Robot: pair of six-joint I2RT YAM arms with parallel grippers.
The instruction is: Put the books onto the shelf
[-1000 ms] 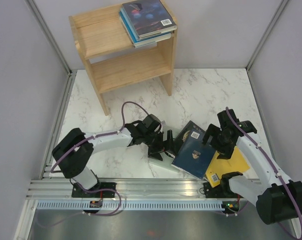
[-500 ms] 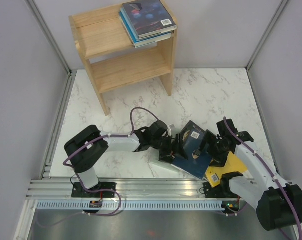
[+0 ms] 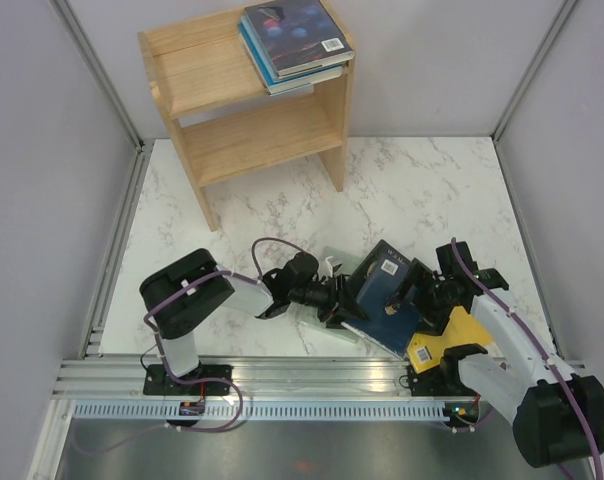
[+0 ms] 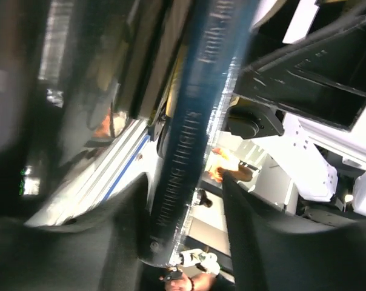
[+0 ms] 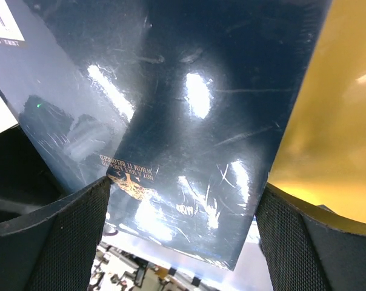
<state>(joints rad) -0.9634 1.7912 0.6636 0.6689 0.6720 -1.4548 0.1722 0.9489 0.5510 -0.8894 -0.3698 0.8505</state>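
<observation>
Books lie overlapped in a heap on the tabletop, well in front of the shelf and off toward its right side. A further stack of books sits on the shelf's top tier at its right end, one corner overhanging. In the heap you can pick out four:
- a navy book with a gold emblem;
- a dark book, lying partly under it on the shelf side;
- a yellow book, on the side away from the shelf;
- a pale book, underneath at the left.

Surface and room: you are working on a white marble-patterned top. Plain pale grey walls enclose it behind and to both sides of the shelf, with metal posts in the back corners. Aluminium rails run along the edge farthest from the shelf, where both arms are bolted.

Left gripper: at the heap's left edge. Its wrist view is blurred and shows a blue spine lettered "Wuthering Heights" running between the fingers. You cannot tell whether they press on it.

Right gripper: at the heap's right side, fingers spread wide, holding nothing. Its wrist view looks down on the navy cover, with yellow beside it.
</observation>
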